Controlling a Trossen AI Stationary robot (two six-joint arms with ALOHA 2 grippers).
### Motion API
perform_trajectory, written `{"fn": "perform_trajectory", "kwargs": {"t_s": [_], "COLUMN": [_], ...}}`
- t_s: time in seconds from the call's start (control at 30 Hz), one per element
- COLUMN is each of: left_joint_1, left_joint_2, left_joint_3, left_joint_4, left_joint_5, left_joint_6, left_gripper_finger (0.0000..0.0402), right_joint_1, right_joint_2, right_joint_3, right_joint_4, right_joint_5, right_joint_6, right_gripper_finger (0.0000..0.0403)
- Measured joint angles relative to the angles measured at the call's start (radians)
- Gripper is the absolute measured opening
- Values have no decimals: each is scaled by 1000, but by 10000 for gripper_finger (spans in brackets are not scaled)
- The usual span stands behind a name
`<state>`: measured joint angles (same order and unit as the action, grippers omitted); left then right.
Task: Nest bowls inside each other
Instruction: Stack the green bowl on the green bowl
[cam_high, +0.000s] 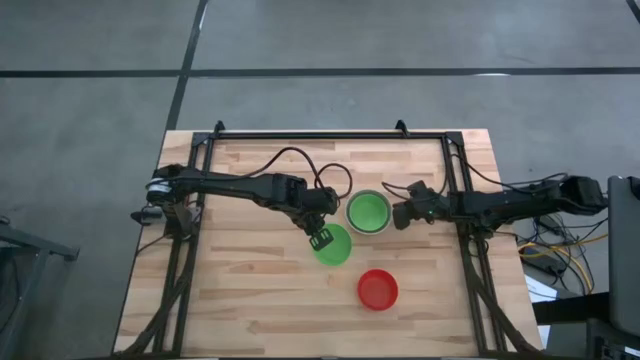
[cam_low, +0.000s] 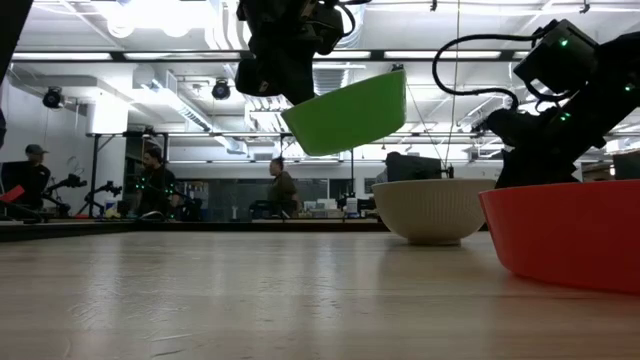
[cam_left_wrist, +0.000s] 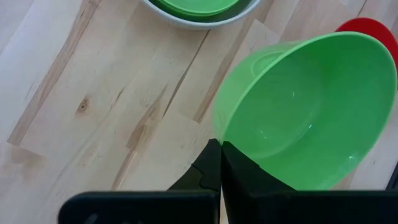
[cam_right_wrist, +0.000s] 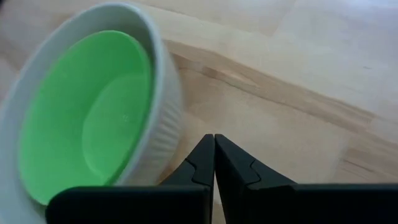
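My left gripper (cam_high: 322, 238) is clamped on the rim of a green bowl (cam_high: 333, 245), holding it tilted in the air above the middle of the table (cam_high: 250, 300); pinching the thin rim is the only grip that leaves the bowl's hollow free, and I judge the lift is there to clear the wall of the stack it should drop into. That stack sits just toward the far edge: a white bowl (cam_high: 368, 212) with another green bowl (cam_right_wrist: 87, 124) already nested inside. My right gripper (cam_high: 400, 215) is empty, its fingers pressed together, moving beside the white bowl, perhaps to steady it. The red bowl (cam_high: 378, 288) waits alone nearer the front edge. I can read no brand, label or writing on any of the bowls.
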<state>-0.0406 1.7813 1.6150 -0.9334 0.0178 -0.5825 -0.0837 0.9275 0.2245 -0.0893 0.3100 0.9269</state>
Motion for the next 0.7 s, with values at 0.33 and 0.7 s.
{"fn": "perform_trajectory", "kwargs": {"t_s": [0.33, 0.7], "left_joint_1": [0, 0], "left_joint_2": [0, 0], "left_joint_3": [0, 0], "left_joint_4": [0, -7], "left_joint_5": [1, 15], "left_joint_6": [4, 4], "left_gripper_finger": [1, 1], "right_joint_1": [0, -1], "right_joint_2": [117, 338], "right_joint_3": [51, 170], "right_joint_4": [154, 167], "right_joint_5": [-32, -100], "right_joint_6": [-70, -78], "right_gripper_finger": [8, 8]}}
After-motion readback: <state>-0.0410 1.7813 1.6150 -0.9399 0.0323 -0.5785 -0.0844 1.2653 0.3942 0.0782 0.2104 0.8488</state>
